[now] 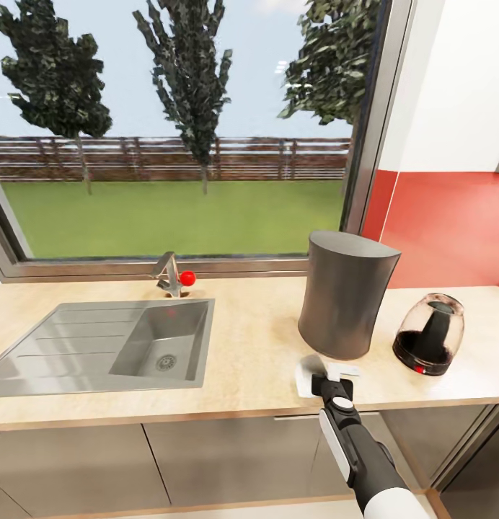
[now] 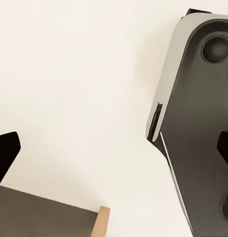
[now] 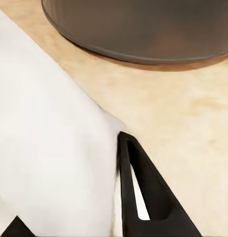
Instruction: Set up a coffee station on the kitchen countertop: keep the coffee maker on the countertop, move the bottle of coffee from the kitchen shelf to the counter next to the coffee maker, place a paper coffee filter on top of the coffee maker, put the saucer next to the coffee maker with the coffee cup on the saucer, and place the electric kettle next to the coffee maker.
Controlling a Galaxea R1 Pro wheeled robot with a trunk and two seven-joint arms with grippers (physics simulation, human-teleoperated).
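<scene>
One right gripper (image 1: 323, 376) is clamping the paper coffee filter (image 1: 304, 376) on the countertop (image 1: 249, 360), at 6 o'clock from the coffee maker (image 1: 345, 294); left claw's state is unclear.

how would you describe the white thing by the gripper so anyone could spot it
Start at the big window, then drop to the wooden countertop right of the sink. In front of the tall grey coffee maker lies a paper filter at the right gripper: the only flat, white thing there.
</scene>
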